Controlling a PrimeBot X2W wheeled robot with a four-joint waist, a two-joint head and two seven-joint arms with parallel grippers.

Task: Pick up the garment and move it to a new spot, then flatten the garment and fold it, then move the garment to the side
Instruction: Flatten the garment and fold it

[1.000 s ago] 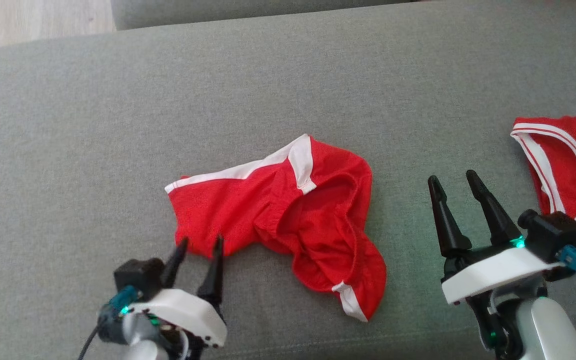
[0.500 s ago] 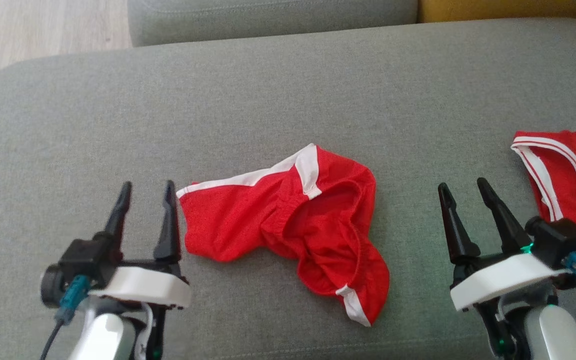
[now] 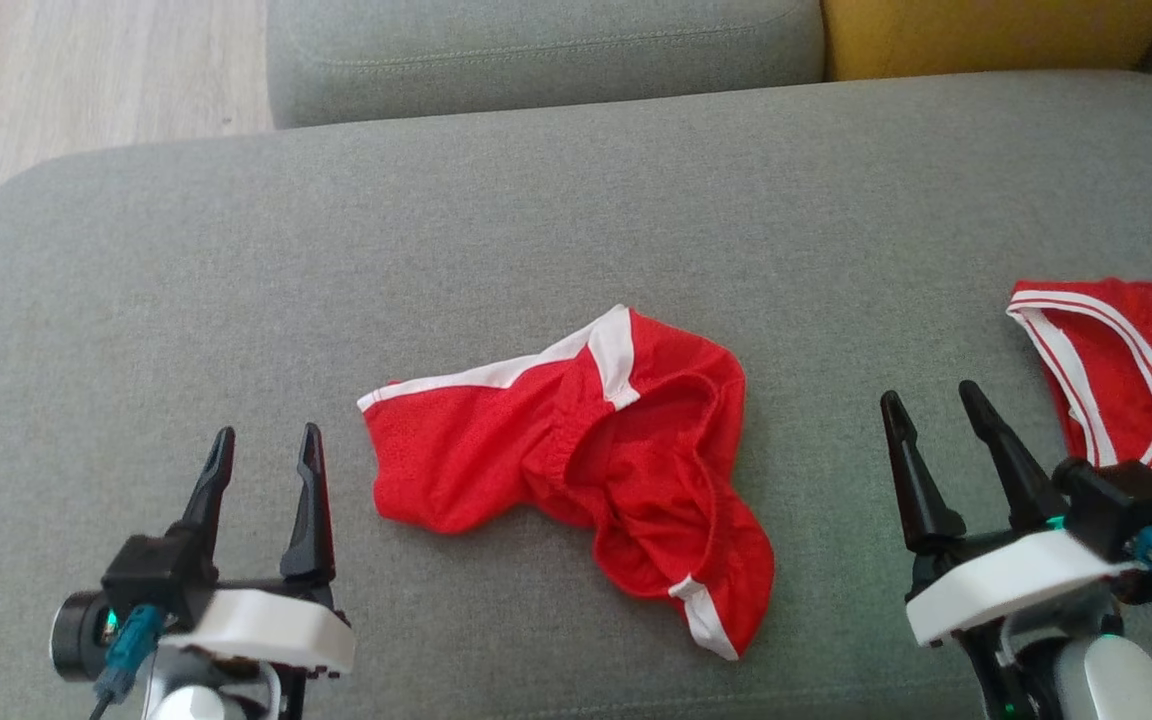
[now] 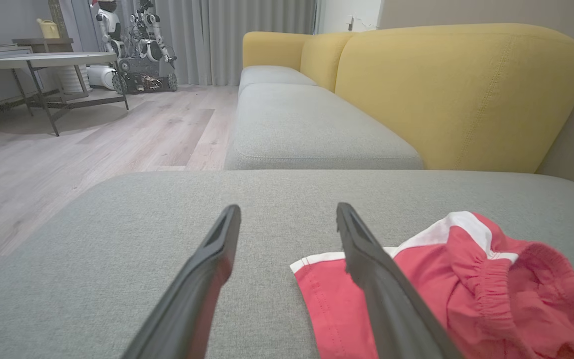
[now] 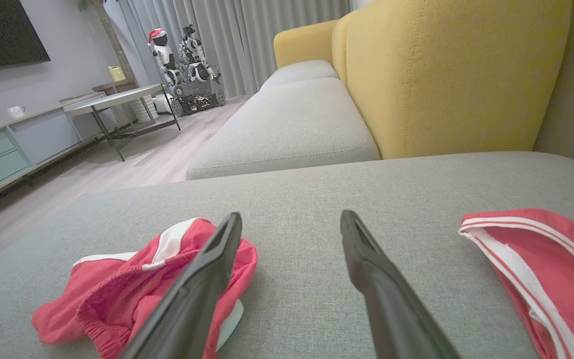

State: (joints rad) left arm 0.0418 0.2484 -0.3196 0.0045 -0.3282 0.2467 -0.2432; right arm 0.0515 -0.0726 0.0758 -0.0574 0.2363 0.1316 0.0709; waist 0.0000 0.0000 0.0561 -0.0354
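Note:
Crumpled red shorts with white stripes (image 3: 576, 460) lie in the middle of the grey sofa cushion (image 3: 536, 220). They also show at the lower right of the left wrist view (image 4: 466, 289) and the lower left of the right wrist view (image 5: 132, 289). My left gripper (image 3: 266, 445) is open and empty, a little left of the shorts and apart from them. My right gripper (image 3: 931, 410) is open and empty, between the shorts and a second red garment with white trim (image 3: 1126, 370).
The second red garment (image 5: 541, 264) lies at the cushion's right edge. Behind stand another grey seat cushion (image 3: 536, 45) and a yellow backrest (image 3: 986, 35). Wooden floor (image 3: 56, 70) lies beyond the cushion's left corner. A table (image 4: 43, 62) and another robot (image 4: 137, 45) stand far off.
My left gripper has risen from beside the shorts' left edge and drawn back to the left, still open and now clear. The head camera has tilted, shifting the picture downward.

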